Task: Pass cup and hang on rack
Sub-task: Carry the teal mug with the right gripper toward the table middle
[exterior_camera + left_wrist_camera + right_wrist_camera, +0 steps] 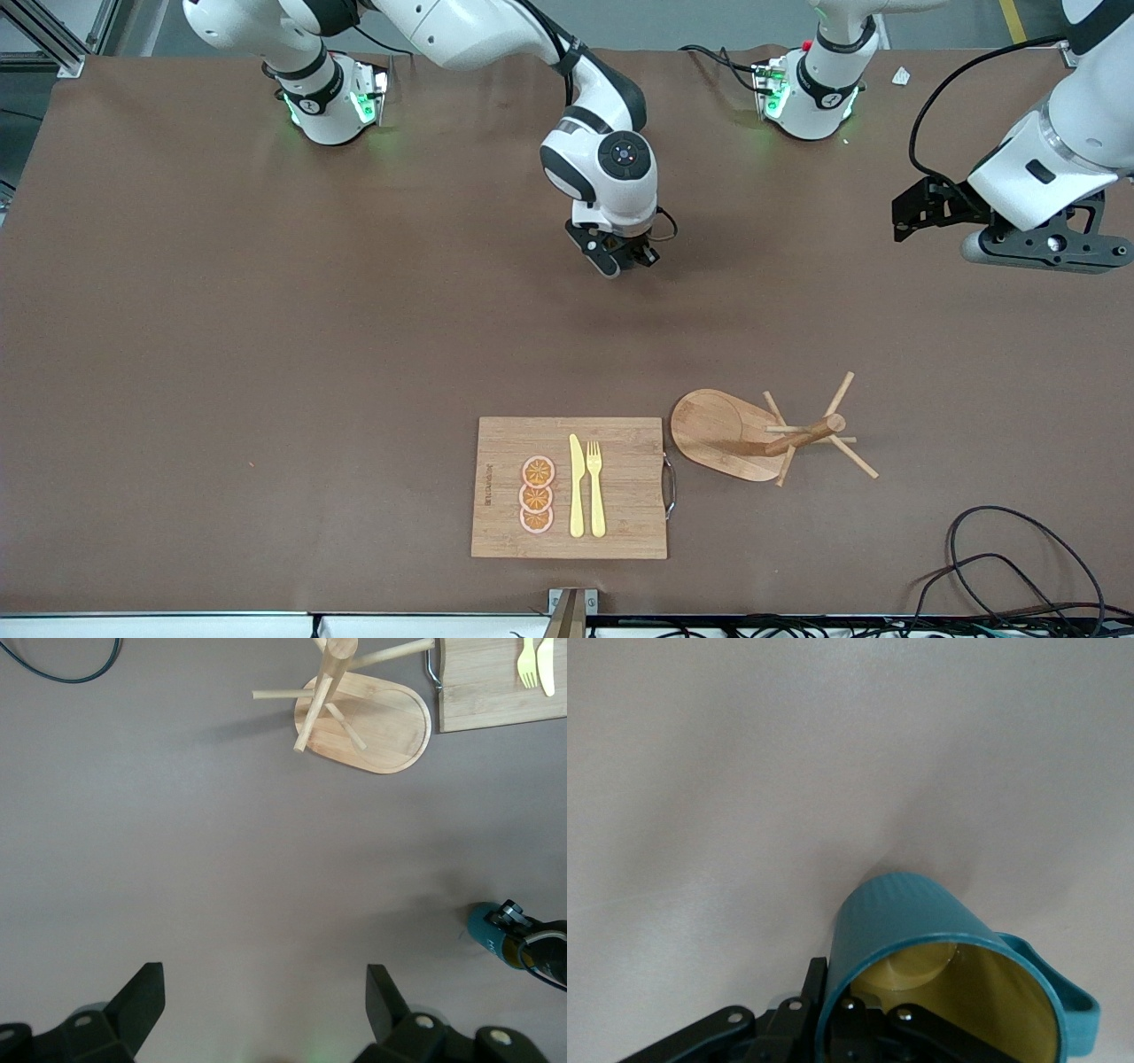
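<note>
My right gripper [622,254] hangs over the middle of the table, shut on the rim of the teal cup [921,912]. One finger [818,988] is outside the wall and the other is inside the mustard-yellow interior. The cup's handle [1076,1010] sticks out sideways. The cup also shows in the left wrist view [490,932]; in the front view the hand hides it. My left gripper [1050,251] is open and empty, in the air at the left arm's end of the table, its fingers [137,997] spread wide. The wooden rack [802,436] stands nearer the front camera, and also shows in the left wrist view [363,722].
A bamboo cutting board [620,523] lies beside the rack, toward the right arm's end, bearing a yellow knife [577,487], a yellow fork [595,487] and orange slices [537,494]. Black cables [1019,567] lie at the table's front corner at the left arm's end.
</note>
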`<state>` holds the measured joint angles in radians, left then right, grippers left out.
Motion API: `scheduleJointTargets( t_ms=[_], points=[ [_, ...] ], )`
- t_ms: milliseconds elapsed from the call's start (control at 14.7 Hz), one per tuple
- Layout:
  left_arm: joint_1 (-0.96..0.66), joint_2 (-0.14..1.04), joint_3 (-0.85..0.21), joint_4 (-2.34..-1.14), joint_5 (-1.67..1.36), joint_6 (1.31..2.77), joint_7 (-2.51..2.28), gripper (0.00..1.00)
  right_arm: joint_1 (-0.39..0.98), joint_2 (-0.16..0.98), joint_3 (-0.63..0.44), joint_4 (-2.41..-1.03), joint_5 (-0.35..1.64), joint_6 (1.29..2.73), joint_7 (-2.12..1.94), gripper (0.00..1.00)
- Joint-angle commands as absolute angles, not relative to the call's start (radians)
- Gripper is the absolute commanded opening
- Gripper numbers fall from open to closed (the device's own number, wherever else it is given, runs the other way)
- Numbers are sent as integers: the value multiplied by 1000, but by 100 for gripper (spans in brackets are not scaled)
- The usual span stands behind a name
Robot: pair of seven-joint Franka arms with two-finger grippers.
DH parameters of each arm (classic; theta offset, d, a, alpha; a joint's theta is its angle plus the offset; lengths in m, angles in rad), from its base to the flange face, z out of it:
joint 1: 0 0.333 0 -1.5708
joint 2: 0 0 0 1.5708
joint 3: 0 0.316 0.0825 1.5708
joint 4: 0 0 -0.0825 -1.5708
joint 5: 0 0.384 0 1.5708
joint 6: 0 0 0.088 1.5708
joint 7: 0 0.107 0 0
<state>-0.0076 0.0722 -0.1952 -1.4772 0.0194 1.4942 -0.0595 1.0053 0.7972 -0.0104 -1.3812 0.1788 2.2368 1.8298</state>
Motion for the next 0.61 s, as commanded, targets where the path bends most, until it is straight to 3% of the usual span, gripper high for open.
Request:
scheduleJointTargets(
  t_ms=[0, 543],
  points=[
    [-6, 72, -196, -1468, 2, 1497, -66, 100, 1012, 810, -15, -1359, 203, 2244, 1894, 0],
    [-15, 72, -216, -1460, 5, 1500, -150, 100, 1032, 821, -17, -1361, 195, 2237, 1893, 0]
  ],
)
